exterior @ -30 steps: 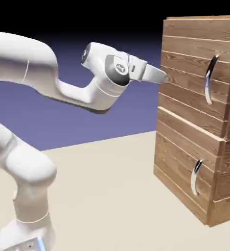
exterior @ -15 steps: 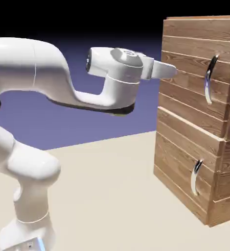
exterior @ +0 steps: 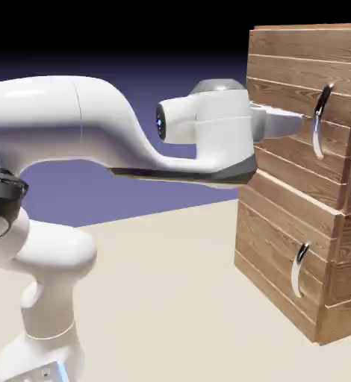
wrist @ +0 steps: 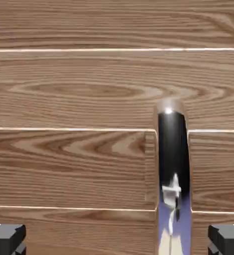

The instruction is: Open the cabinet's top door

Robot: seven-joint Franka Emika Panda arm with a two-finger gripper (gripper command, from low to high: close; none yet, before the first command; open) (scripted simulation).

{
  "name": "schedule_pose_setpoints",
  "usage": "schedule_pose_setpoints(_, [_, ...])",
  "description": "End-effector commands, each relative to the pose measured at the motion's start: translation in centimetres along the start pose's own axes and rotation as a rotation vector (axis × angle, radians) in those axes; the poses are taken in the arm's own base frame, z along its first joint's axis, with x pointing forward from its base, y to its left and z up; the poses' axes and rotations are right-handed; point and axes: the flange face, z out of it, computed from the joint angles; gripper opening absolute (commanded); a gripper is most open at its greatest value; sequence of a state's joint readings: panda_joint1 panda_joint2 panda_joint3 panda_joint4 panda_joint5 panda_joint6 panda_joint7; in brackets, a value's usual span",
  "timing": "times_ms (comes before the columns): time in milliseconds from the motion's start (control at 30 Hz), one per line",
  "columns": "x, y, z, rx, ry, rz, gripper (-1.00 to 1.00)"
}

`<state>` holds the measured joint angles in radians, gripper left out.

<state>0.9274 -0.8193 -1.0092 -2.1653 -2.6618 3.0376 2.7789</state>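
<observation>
The smooth white arm [exterior: 96, 127] reaches level toward the cabinet [exterior: 283, 194] of grained horizontal planks on the beige worktop [exterior: 171, 283]. Its pincer [wrist: 117, 239], spread wide and empty, seems just short of the top door [exterior: 283, 97], whose long curved silver handle [exterior: 320, 119] runs upright.
</observation>
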Motion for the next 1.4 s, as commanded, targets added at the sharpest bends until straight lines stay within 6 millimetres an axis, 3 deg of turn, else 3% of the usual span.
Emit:
schedule_pose_setpoints(0, [0.2, 0.6, 0.3, 0.003, 0.004, 0.001, 0.0])
schedule_pose_setpoints(133, [0.6, 2.2, 0.9, 0.011, 0.014, 0.004, 0.0])
schedule_pose_setpoints(333, [0.7, 2.1, 5.9, 0.011, 0.014, 0.004, 0.0])
schedule_pose_setpoints(367, [0.7, 2.1, 5.9, 0.011, 0.014, 0.004, -1.0])
schedule_pose_setpoints(400, [0.7, 2.1, 5.9, 0.011, 0.014, 0.004, -1.0])
schedule_pose_setpoints(933, [-2.7, -1.1, -1.9, -0.167, 0.191, 0.006, -1.0])
schedule_pose_setpoints(1367, [-8.2, -6.5, -9.1, -0.376, 0.398, 0.009, -1.0])
